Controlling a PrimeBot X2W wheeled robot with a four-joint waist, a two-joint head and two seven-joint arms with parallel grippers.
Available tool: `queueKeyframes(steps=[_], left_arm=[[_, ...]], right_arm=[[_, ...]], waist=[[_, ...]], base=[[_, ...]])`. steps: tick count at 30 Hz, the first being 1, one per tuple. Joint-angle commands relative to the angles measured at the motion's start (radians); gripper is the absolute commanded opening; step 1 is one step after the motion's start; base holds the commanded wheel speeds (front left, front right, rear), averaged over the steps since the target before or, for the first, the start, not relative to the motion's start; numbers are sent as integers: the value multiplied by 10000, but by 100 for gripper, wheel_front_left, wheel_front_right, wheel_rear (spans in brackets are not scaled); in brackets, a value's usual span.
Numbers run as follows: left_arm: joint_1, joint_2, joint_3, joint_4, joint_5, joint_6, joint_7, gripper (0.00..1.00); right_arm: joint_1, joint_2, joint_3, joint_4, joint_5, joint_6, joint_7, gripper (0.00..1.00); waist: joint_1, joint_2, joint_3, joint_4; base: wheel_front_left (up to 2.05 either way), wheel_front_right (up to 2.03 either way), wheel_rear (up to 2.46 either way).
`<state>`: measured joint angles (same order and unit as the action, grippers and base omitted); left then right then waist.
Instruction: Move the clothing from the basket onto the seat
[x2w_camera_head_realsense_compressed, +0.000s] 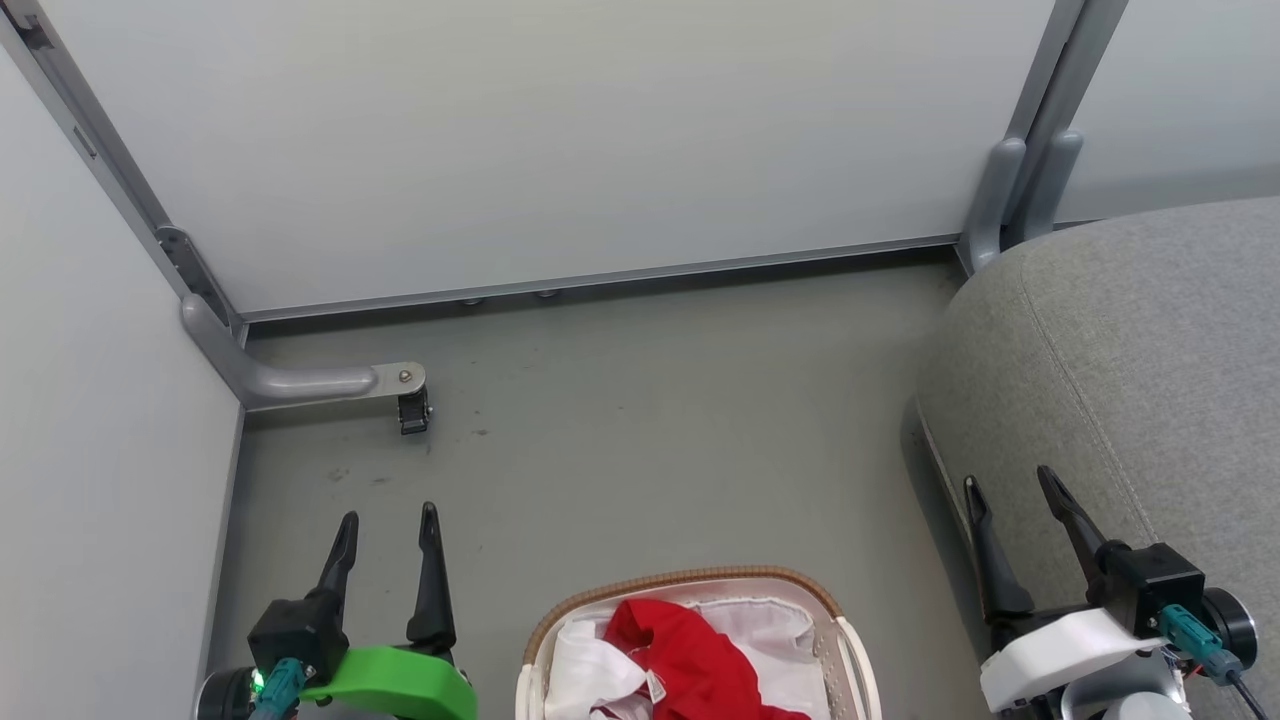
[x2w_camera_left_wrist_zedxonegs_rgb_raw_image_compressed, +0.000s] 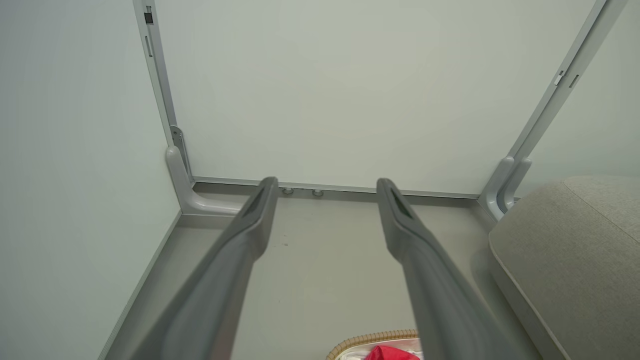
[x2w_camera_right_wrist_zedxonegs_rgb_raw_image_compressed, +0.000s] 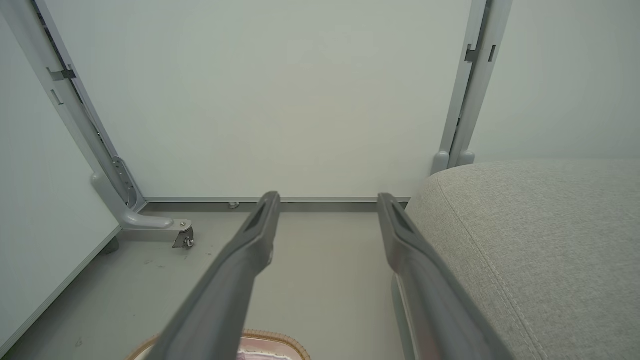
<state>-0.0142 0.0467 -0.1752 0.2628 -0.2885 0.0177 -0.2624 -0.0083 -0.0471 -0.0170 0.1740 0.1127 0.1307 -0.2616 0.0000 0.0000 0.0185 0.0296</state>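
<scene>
Grey floor (x2w_camera_head_realsense_compressed: 640, 450): one basket (x2w_camera_head_realsense_compressed: 690, 577), one red clothing heap (x2w_camera_head_realsense_compressed: 690, 660), one seat (x2w_camera_head_realsense_compressed: 1130, 350).

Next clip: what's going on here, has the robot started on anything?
Nothing is being handled yet. The left pincer and right pincer are both open and empty, held above the floor on either side of the basket. The red clothing lies bunched in the basket among white clothing. The grey seat stands on the robot's right, with nothing red on the part in view.
</scene>
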Motion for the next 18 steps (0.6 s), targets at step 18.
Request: queueKeyframes(steps=[18], left_arm=[[36, 64, -40, 151, 11, 34, -38, 100]], right_arm=[[146, -59, -43, -76, 14, 1, -53, 100]], waist=[[0, 0, 46, -18]], base=[[0, 0, 0]])
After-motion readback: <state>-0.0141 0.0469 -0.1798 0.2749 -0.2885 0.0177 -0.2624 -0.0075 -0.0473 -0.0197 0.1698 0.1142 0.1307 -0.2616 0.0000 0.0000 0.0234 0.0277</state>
